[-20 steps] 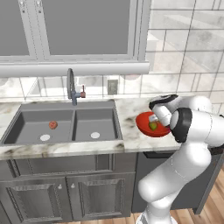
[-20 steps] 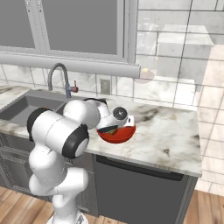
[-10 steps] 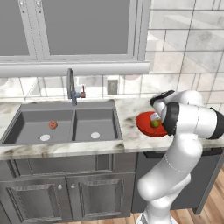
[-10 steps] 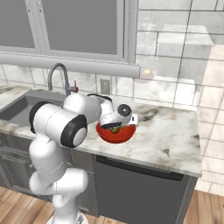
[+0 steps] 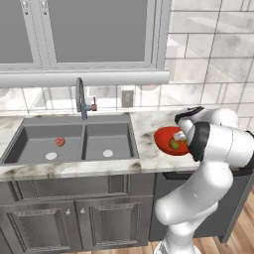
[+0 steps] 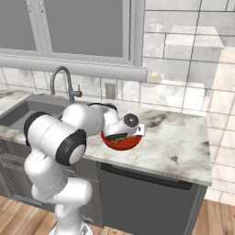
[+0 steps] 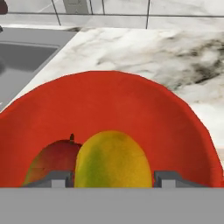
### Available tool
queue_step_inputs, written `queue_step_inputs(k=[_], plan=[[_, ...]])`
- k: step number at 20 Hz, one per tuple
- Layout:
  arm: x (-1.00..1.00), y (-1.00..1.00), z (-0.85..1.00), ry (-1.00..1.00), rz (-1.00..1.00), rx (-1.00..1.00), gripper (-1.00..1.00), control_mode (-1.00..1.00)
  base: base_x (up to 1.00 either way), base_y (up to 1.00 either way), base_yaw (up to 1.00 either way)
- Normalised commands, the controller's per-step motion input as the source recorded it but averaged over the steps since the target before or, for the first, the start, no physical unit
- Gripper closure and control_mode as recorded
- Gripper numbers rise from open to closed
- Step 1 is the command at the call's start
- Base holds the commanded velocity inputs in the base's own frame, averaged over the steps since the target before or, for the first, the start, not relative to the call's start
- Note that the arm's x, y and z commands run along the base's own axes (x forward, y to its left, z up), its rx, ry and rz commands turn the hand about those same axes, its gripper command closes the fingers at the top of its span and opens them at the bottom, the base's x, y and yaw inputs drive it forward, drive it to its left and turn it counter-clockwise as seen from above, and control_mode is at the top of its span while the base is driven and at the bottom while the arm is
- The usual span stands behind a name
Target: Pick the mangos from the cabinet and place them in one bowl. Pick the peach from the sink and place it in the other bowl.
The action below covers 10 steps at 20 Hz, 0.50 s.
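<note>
Tabletop (image 6: 183, 142): we see marble, red bowl (image 7: 131, 109) resting on it
Arm: bent low over bowl
Tool (image 7: 111, 177): fingers flank yellow-green mango (image 7: 111, 162), grip we cannot tell
Red-green mango (image 7: 52, 164): touching beside it

Two mangos (image 7: 113, 160) in one red bowl (image 7: 109, 105) — one peach (image 5: 60, 141), one sink (image 5: 69, 144).

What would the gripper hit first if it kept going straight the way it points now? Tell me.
Most likely the yellow-green mango, which sits between the gripper's fingertips inside the red bowl. Just beside it lies the red-green mango, and behind both the bowl's inner wall. Whether the fingers touch the fruit is unclear.
</note>
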Motion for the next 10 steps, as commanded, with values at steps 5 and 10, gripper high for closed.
queue_step_inputs(k=[5, 10], plan=[[-0.53, 0.05, 0.0, 0.0, 0.0, 0.0, -1.0, -1.0, 0.0, 0.0, 0.0], [-0.02, 0.0, 0.1, 0.0, 0.0, 0.0, -1.0, -1.0, 0.0, 0.0, 0.0]])
